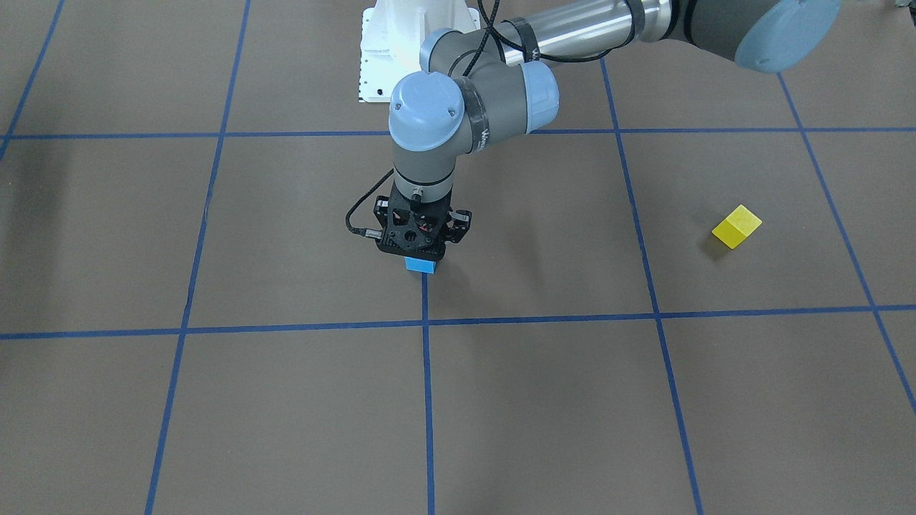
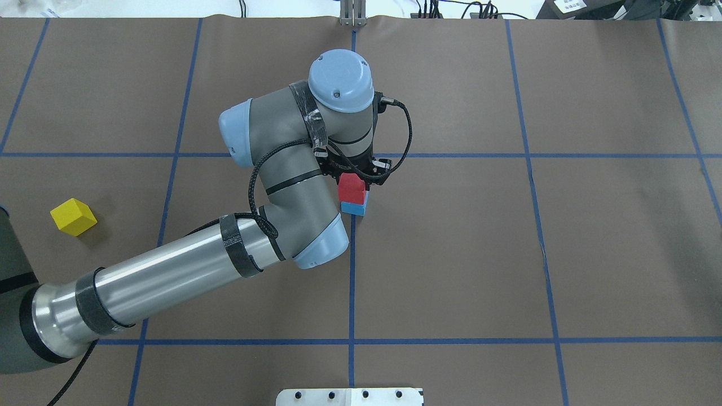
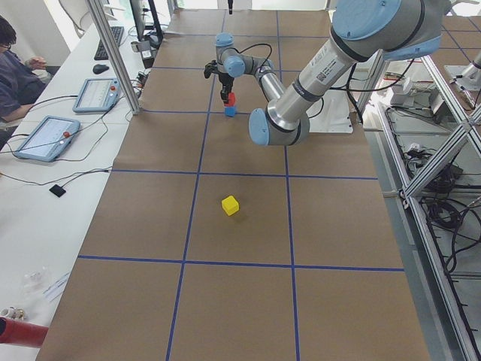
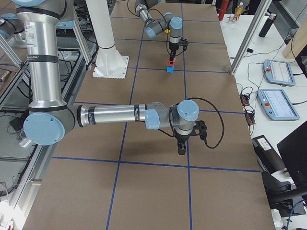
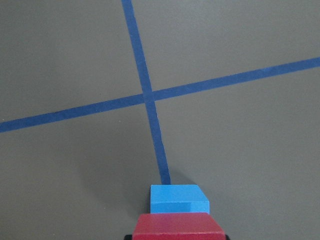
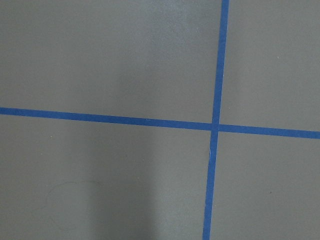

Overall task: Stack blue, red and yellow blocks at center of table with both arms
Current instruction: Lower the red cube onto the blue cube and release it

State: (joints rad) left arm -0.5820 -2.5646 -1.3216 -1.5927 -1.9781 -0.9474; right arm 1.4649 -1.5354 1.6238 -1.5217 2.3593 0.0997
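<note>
Holds the red block (image 2: 352, 189) in the left gripper (image 2: 361, 176), clenched, jaws tight against two opposite sides of it in the left wrist view. Rests that red block on top of the blue block (image 2: 355, 208), touching, faces roughly flush. Sets the pair on a blue tape line (image 5: 157, 140), just short of a crossing of two lines, near the middle of the brown-papered table (image 2: 564, 254). Hides the red block under the gripper body in the front-facing view, with the blue block's lower part showing beneath. Reaches in from the robot's left with the left arm (image 2: 169, 279), wrist turned straight down over the stack.

Has the yellow block (image 2: 73, 217) lying alone on bare paper on the robot's left side, well apart from the stack, turned askew to the grid, touching nothing.

Stretches the right arm (image 4: 115, 115) across the table in the exterior right view, right gripper (image 4: 182, 152) pointing down well above a tape line, well apart from the stack. Cannot tell whether that claw is released or clenched: appears in that side view alone, too small to judge. Shows brown paper and a tape crossing (image 6: 215, 126) in the right wrist view.

Seats an operator (image 3: 11, 60) at the side bench in the exterior left view, with two tablets (image 3: 45, 138) near by. Stands a white base plate (image 1: 386, 64) at the robot's edge of the table.
</note>
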